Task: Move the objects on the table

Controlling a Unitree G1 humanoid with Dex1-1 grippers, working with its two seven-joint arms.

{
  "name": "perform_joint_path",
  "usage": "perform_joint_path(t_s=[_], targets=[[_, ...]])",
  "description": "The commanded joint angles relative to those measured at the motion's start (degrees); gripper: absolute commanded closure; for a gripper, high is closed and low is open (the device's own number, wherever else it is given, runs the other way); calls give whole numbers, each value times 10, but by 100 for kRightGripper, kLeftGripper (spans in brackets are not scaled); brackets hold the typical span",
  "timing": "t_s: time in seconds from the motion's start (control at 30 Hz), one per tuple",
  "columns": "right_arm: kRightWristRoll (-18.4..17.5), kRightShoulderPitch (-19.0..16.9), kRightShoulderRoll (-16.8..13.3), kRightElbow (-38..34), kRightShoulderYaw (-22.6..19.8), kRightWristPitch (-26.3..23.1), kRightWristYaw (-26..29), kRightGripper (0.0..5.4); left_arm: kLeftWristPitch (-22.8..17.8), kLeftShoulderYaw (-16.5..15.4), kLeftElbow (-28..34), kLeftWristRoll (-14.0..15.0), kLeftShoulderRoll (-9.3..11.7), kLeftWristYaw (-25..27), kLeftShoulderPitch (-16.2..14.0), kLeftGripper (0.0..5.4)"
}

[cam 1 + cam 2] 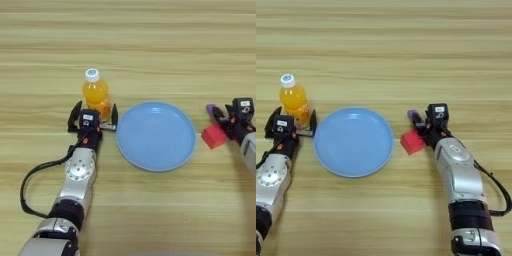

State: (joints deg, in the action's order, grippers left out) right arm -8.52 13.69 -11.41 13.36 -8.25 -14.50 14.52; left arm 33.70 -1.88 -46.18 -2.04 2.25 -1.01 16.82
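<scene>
On the wooden table, the orange-juice bottle is standing upright just left of the blue plate. The left gripper is sitting at its base, jaws spread wide and gripping nothing. The right gripper is touching the red cube and purple block; its jaws are partly open.

The left arm reaches forward from the near edge, wrist straight, and the left gripper has its two black fingers spread wide, pointing away. The right arm angles inward, its right gripper turned leftward, fingers partly hidden.
</scene>
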Motion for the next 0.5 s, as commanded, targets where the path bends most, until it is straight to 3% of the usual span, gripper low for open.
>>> perform_joint_path(t_s=[0.03,0.23,0.5], targets=[[-3,10,-7,1,-2,0,1,267,0,0,2,-3,-2,-3,-4,0],[-5,4,-6,-19,-1,-4,1,215,0,0,1,-3,-1,-2,-4,0],[-9,-23,-3,-98,7,-23,1,131,1,0,1,-3,-1,-2,-4,0]])
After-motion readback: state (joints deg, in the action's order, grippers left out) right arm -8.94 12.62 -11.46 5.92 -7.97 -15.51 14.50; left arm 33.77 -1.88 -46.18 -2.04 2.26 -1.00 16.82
